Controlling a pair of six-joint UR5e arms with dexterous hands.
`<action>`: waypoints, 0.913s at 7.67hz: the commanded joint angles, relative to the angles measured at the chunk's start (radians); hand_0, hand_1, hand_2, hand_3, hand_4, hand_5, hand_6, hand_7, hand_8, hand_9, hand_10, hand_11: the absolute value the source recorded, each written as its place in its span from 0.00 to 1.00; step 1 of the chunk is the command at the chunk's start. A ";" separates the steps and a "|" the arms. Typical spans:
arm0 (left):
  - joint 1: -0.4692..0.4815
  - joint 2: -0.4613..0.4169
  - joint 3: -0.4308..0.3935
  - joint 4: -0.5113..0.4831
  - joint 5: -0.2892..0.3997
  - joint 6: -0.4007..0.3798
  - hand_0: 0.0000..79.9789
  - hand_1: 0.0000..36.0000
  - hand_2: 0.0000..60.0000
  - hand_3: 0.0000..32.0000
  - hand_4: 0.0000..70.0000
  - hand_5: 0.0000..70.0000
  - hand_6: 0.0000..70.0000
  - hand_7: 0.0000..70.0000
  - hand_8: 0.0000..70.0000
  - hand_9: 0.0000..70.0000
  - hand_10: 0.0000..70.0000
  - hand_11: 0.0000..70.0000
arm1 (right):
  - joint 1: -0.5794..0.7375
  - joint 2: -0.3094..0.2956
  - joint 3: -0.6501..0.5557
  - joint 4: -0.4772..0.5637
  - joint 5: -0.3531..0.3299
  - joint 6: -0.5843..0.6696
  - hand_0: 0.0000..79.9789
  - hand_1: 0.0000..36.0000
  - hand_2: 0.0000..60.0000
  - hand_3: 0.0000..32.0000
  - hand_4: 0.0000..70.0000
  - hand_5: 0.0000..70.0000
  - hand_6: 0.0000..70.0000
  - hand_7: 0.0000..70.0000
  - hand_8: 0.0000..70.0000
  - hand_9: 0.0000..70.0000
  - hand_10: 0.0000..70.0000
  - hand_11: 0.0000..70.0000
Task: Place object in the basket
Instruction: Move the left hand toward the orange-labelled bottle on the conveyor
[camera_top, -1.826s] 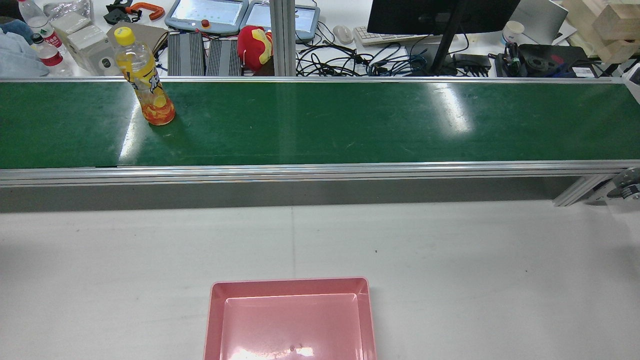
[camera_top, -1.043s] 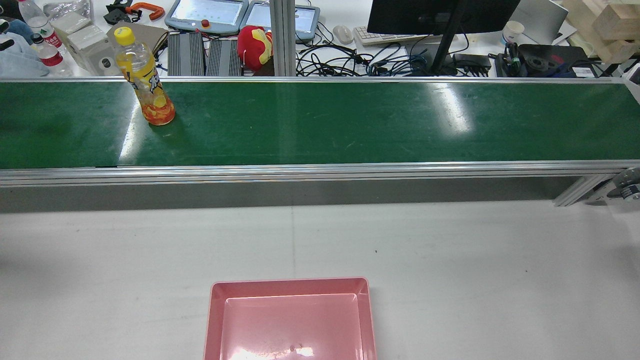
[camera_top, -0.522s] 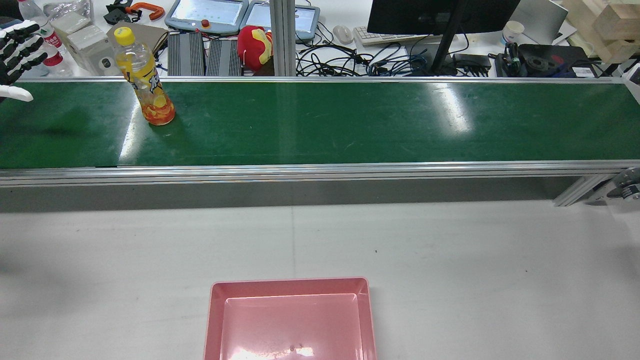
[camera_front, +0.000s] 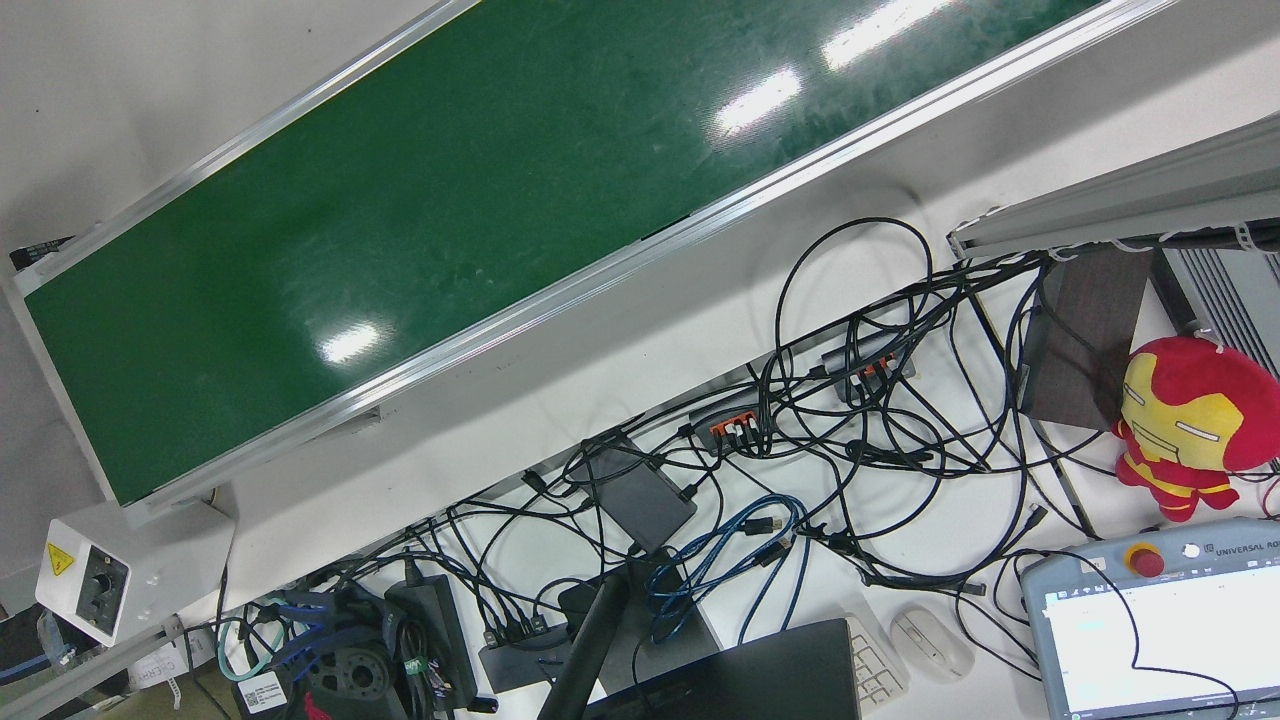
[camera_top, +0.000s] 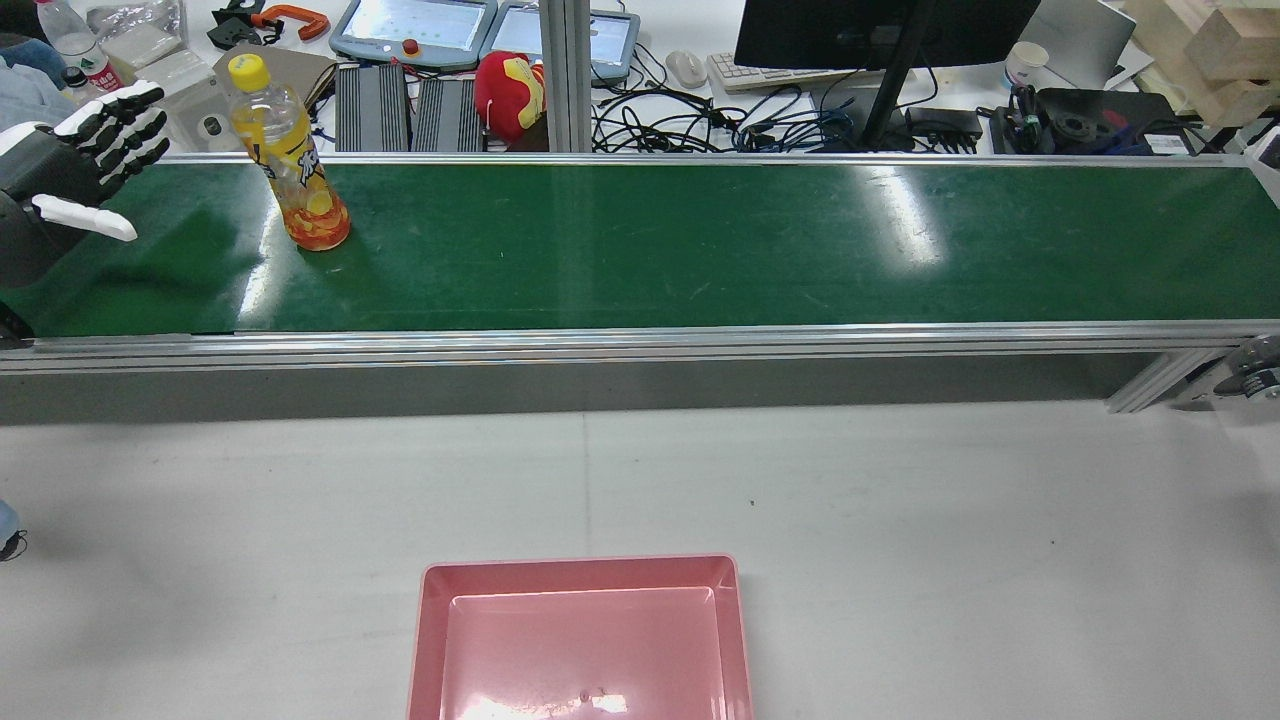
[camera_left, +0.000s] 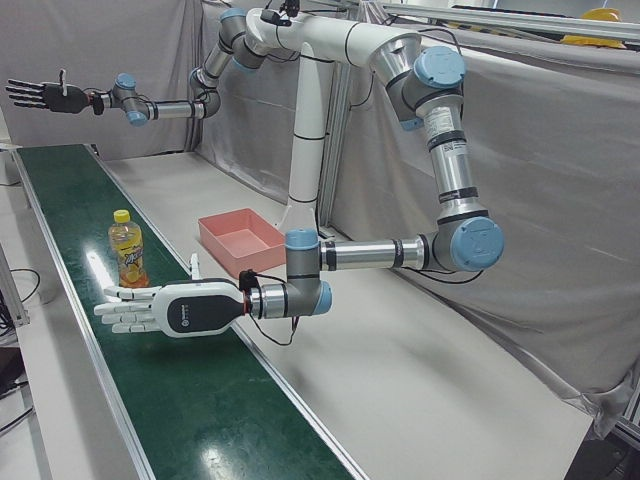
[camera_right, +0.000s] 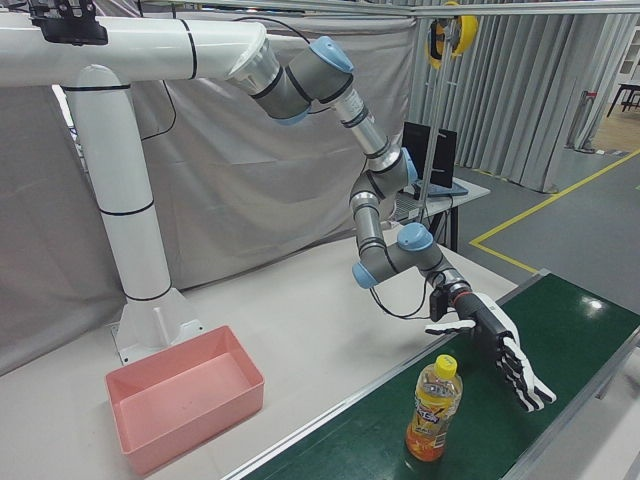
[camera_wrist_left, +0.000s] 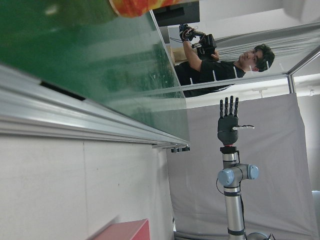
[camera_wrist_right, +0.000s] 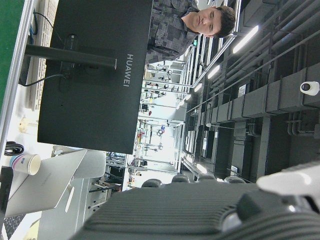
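A bottle of orange drink with a yellow cap (camera_top: 290, 165) stands upright on the green conveyor belt (camera_top: 700, 250), towards its left end. My left hand (camera_top: 80, 165) is open with fingers spread, over the belt to the left of the bottle and apart from it. The left-front view shows this hand (camera_left: 165, 310) beside the bottle (camera_left: 125, 252); the right-front view shows the hand (camera_right: 505, 362) and bottle (camera_right: 432, 408) too. The pink basket (camera_top: 430, 640) sits on the white table, nearer than the belt. My right hand (camera_left: 45, 95) is open, raised high at the belt's far end.
Beyond the belt lies a cluttered desk with a monitor (camera_top: 880, 30), tangled cables (camera_front: 800, 420), a red and yellow plush toy (camera_top: 510, 92) and tablets. An aluminium rail (camera_top: 640, 345) edges the belt. The white table (camera_top: 900, 520) lies between the belt and the basket.
My left hand has come in from the left edge of the rear view and moved right over the belt towards the bottle. The bottle and the basket have not moved.
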 joint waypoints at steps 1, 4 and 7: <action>0.027 -0.060 -0.054 0.096 -0.024 0.058 0.72 0.37 0.00 0.00 0.07 0.28 0.00 0.00 0.06 0.08 0.06 0.11 | 0.000 0.000 0.002 0.000 0.000 0.000 0.00 0.00 0.00 0.00 0.00 0.00 0.00 0.00 0.00 0.00 0.00 0.00; 0.118 -0.065 -0.048 0.041 -0.214 0.018 0.75 0.48 0.00 0.00 0.10 0.32 0.00 0.00 0.05 0.08 0.07 0.13 | 0.000 0.000 0.002 0.000 0.000 0.000 0.00 0.00 0.00 0.00 0.00 0.00 0.00 0.00 0.00 0.00 0.00 0.00; 0.139 -0.089 -0.044 0.090 -0.211 0.032 0.76 0.52 0.00 0.00 0.14 0.33 0.00 0.00 0.06 0.09 0.07 0.14 | 0.000 0.000 0.002 0.000 0.000 0.000 0.00 0.00 0.00 0.00 0.00 0.00 0.00 0.00 0.00 0.00 0.00 0.00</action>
